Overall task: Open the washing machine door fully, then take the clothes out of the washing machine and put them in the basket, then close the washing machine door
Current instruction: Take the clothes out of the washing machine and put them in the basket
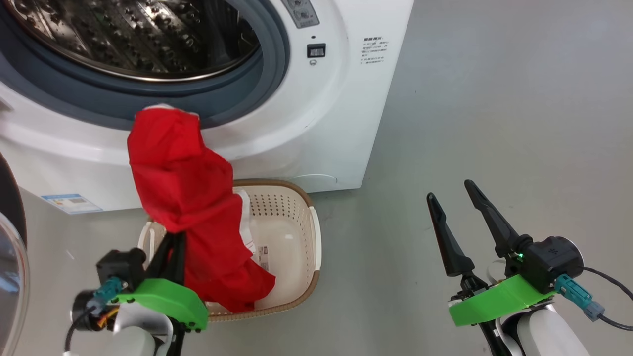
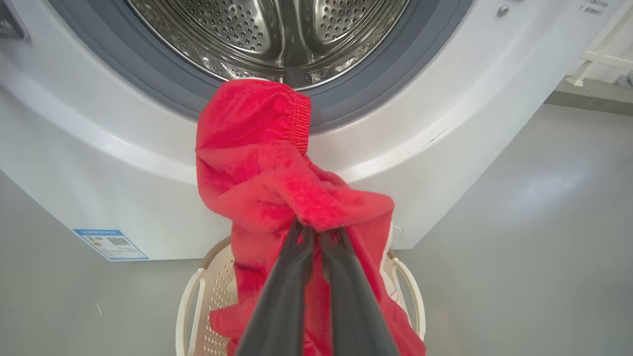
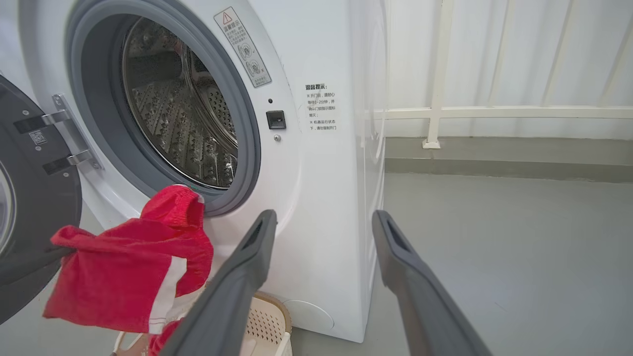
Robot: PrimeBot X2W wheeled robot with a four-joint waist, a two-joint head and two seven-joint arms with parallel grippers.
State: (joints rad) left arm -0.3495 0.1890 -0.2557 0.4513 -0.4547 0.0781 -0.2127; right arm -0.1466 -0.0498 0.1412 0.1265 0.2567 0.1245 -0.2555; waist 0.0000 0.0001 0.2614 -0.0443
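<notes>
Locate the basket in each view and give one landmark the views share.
Head view: basket lower centre, on the floor before the washing machine.
Left wrist view: basket bottom centre, mostly behind the clothes.
Right wrist view: basket bottom edge, left of centre.
Shared landmark: the red clothes hanging over it.

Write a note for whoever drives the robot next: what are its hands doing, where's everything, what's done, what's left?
Left hand: shut on the clothes, before the washing machine.
Right hand: open, empty, off to the side.
Clothes: top end at the opening's lower lip, bottom end hanging into the basket.
Done: washing machine door open; drum looks empty.
Left: drop the clothes in the basket, close the door.
</notes>
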